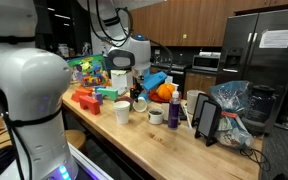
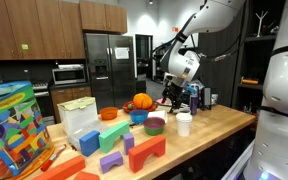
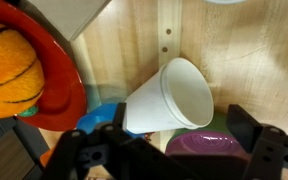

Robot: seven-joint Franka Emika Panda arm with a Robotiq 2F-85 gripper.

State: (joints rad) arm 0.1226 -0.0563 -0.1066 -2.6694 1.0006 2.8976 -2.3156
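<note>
In the wrist view a white paper cup (image 3: 174, 95) fills the middle, seen tilted with its mouth toward the upper right. Just below it lies a purple bowl (image 3: 199, 147) stacked on a green one. My gripper (image 3: 172, 150) hangs open above them, its dark fingers (image 3: 254, 140) apart on either side and nothing between them. To the left an orange ball (image 3: 9, 70) rests in a red bowl (image 3: 69, 95), with a blue bowl (image 3: 96, 118) beside it. In both exterior views the gripper (image 1: 139, 93) (image 2: 174, 97) hovers over the wooden counter, above the cup (image 2: 184, 124) and the purple bowl (image 2: 156, 124).
Coloured blocks (image 2: 144, 152) and a toy box (image 2: 9, 125) crowd one end of the counter (image 2: 219, 125). A white box (image 2: 79, 118) and an orange bowl (image 2: 108, 114) stand behind them. A dark stand (image 1: 206, 118), a plastic bag (image 1: 229, 105) and a mug (image 1: 156, 116) occupy the opposite end.
</note>
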